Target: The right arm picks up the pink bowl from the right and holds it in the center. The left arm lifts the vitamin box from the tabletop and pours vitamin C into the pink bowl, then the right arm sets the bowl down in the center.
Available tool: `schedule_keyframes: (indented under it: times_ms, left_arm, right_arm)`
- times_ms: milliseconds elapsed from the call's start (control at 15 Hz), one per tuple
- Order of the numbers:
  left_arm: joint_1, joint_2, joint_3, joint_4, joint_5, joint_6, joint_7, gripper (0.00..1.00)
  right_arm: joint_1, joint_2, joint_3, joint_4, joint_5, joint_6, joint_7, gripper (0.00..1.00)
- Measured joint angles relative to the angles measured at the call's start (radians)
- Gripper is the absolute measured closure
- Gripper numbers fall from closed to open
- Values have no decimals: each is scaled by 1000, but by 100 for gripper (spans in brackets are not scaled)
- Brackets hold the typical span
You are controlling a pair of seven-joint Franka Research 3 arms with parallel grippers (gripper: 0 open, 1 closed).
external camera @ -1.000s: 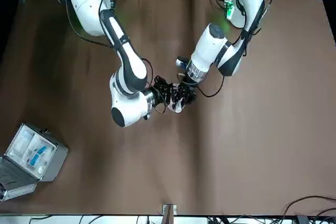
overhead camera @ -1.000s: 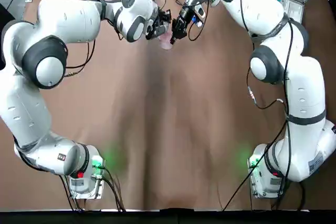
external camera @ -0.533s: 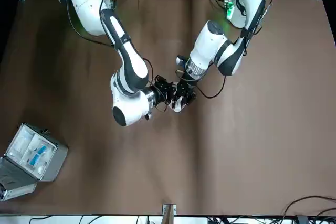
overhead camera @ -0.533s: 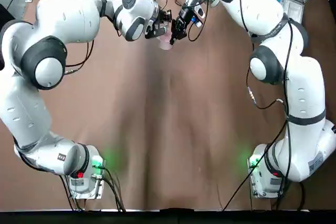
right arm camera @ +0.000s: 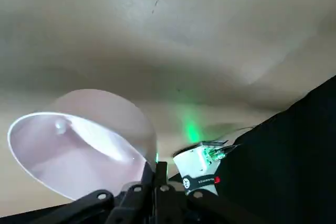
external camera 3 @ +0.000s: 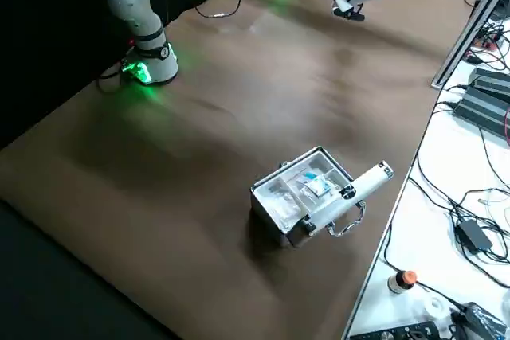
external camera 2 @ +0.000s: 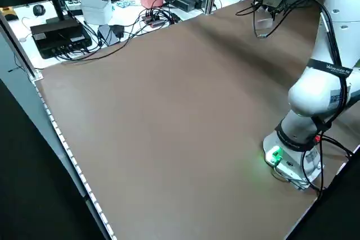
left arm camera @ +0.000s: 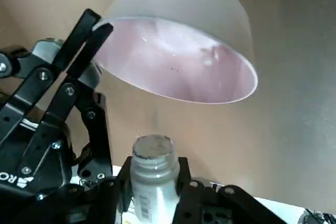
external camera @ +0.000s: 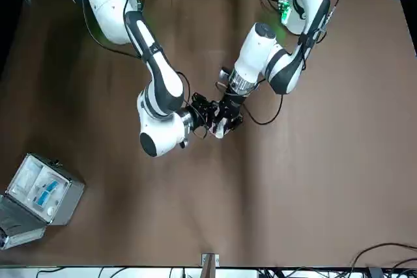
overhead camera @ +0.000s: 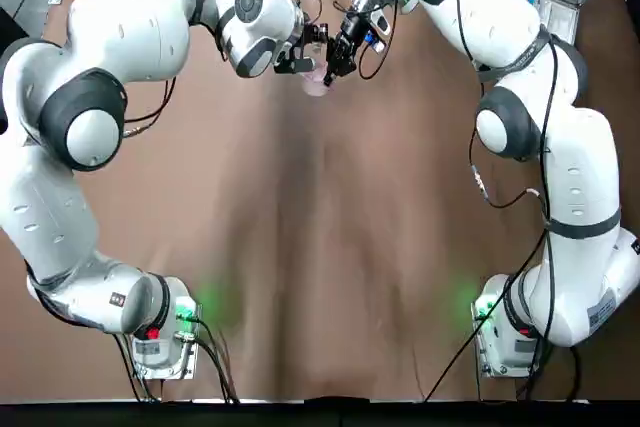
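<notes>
Clamped on the rim of the small shallow pale pink bowl (left arm camera: 178, 56), the right gripper (right arm camera: 156, 182) holds it aloft, seemingly so the left gripper (left arm camera: 153, 182), gripping the small cream-white vitamin bottle (left arm camera: 152, 177) just beside that bowl, can pour.

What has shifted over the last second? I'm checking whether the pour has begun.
Little has changed. The left arm's tool, shut on the vitamin box, has edged slightly toward the table's far edge beside the pink bowl. The right arm's tool still grips the bowl's rim, held in place. The grey case has not moved.
</notes>
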State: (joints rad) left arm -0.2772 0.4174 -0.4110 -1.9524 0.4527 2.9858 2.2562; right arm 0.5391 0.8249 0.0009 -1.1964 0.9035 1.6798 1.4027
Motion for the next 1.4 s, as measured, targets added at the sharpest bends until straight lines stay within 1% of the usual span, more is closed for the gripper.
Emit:
schedule_keyframes:
  times_ms: [533, 733, 933, 1200, 1400]
  left_arm:
    - [0, 0, 0, -9, 39, 14, 0, 64]
    - [0, 0, 0, -14, 81, 25, 0, 64]
    - [1, 0, 2, -18, 159, 37, -1, 64]
    - [2, 0, 22, -22, 237, 60, -1, 64]
    - [2, 0, 23, -24, 257, 63, -1, 64]
  right_arm:
    - [-3, 0, -1, 0, 0, 0, 0, 98]
    - [-5, 0, -1, 0, 0, 0, 0, 98]
    - [-7, 0, -1, 0, 0, 0, 0, 98]
    - [-8, 0, -1, 0, 0, 0, 0, 98]
    - [-9, 0, -1, 0, 0, 0, 0, 98]
